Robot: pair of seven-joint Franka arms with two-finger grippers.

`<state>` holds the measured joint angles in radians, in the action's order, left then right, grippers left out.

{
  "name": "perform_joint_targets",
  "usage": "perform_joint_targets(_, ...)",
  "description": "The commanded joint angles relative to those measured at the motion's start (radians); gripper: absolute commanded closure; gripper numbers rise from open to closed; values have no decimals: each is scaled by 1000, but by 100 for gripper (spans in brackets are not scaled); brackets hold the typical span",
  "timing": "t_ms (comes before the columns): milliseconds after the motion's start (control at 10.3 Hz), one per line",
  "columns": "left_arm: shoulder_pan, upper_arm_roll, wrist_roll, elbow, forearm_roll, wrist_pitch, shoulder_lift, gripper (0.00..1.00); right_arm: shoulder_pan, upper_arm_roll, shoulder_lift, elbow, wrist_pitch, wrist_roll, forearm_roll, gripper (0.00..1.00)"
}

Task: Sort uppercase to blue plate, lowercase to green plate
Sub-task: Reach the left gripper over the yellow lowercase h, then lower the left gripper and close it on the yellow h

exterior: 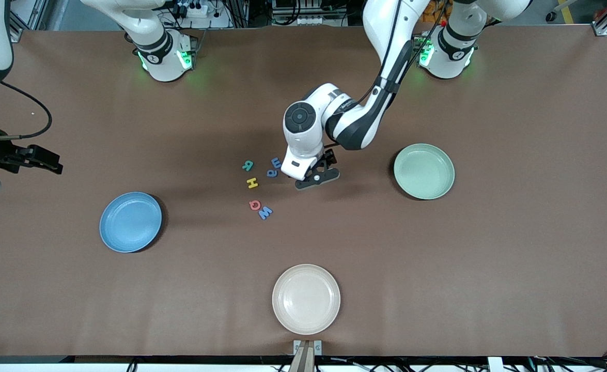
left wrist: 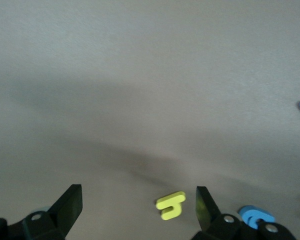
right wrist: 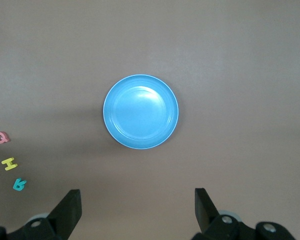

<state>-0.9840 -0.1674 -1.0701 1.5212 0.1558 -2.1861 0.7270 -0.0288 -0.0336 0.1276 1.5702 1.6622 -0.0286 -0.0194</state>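
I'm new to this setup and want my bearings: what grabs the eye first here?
The left arm stretches to mid-table, its open left pincer low beside a cluster of colourful toy letters. Three plates ring them: a blue plate, a green plate and a cream plate nearest the camera.

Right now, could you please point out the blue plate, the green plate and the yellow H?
blue plate [exterior: 111, 227], front view, bare floor.
green plate [exterior: 404, 170], front view, bare floor.
yellow H [exterior: 252, 182], front view, crossbar.

Brown table [exterior: 515, 248]: sky-blue plate [exterior: 130, 222], mint-green plate [exterior: 424, 171], cream plate [exterior: 306, 298]; teal R [exterior: 248, 166], yellow H [exterior: 252, 182], red Q [exterior: 254, 205], blue W [exterior: 265, 212].
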Motion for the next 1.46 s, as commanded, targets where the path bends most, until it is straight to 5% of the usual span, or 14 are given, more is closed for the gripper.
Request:
perform_joint_targets(0, -30, -23, 12, -26, 115, -52, 37, 0, -25, 11, 9, -9, 2, -11, 3, 0)
perform_joint_targets(1365, -44, -24, 61, 25, 275, -127, 100, 0, -25, 11, 20, -6, -1, -23, 3, 0)
